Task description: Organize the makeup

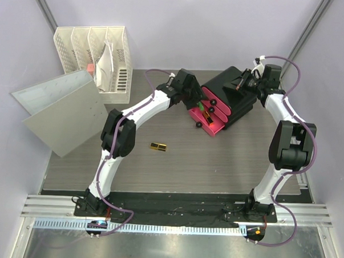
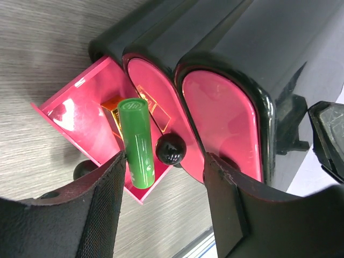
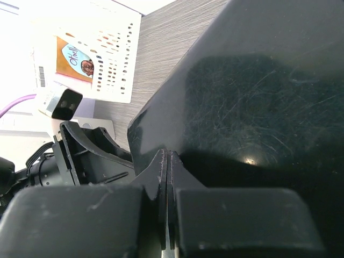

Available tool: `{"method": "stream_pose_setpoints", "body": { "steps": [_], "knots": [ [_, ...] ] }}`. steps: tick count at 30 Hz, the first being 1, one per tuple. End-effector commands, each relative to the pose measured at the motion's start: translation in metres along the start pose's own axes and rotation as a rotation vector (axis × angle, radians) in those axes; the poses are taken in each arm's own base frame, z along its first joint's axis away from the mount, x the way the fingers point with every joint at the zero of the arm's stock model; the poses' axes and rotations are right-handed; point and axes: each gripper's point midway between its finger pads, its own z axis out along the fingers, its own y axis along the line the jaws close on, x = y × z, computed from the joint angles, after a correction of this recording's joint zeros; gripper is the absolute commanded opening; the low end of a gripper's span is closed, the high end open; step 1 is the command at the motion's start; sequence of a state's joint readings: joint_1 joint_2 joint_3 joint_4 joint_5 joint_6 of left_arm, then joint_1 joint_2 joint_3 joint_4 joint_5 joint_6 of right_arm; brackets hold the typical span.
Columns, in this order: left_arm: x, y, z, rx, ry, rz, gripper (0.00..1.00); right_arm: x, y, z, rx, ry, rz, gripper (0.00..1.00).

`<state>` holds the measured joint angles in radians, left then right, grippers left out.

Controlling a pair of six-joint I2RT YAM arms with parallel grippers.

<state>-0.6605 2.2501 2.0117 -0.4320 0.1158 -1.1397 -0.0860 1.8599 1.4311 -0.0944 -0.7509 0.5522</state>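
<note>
White file rack [image 1: 101, 54]: is standing at the far left corner of the table [image 1: 176, 169], well apart from the work.
Grey panels [image 1: 64, 110]: are leaning off the table's left edge, just beside the rack.
Gold-black lipstick [image 1: 158, 146]: is lying on its side on bare tabletop between the two arms, apart from the drawers and waiting to be put away.
Left gripper [image 2: 166, 161]: is hovering just in front of the open drawer, its fingers [image 2: 102, 204] spread wide and carrying nothing.
Pink drawer [image 2: 75, 115]: is standing pulled out at the left of the wrist view, while the two pink fronts to its right are sitting shut.
Green stick [image 2: 137, 142]: is just dropping into the open drawer, clear of both fingers.
Gold-toned item [image 2: 112, 107]: is showing beneath the stick in the same drawer; probably a second lipstick, though too covered to be sure.
Black organizer box [image 1: 230, 94]: is sitting at an angle toward the far right of the table.
Right gripper [image 3: 166, 161]: is resting against the box's top with its fingers closed flat together and nothing visible between them, seemingly steadying the box.
Progress: looks partway, with the stick just dropping into the drawer, the lipstick on the table waiting, and the drawer needing closing; other cosmetics are not showing in these views, so their state cannot be judged.
</note>
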Motion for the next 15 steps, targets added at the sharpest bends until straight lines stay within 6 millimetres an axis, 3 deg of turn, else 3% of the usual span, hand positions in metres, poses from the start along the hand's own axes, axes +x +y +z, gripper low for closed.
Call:
{"method": "stream_pose_setpoints", "body": {
  "steps": [1,11,15],
  "knots": [
    [-0.001,-0.008,-0.006,0.018,0.004,0.03,0.59,0.112,-0.101,0.002,0.329,0.292,0.235,0.01],
    [0.016,0.019,0.003,-0.048,0.074,0.006,0.56,0.11,-0.101,0.003,0.328,0.289,0.237,0.01],
    [0.017,0.02,0.003,-0.05,0.081,0.023,0.56,0.11,-0.101,0.003,0.329,0.29,0.238,0.01]
  ]
}}
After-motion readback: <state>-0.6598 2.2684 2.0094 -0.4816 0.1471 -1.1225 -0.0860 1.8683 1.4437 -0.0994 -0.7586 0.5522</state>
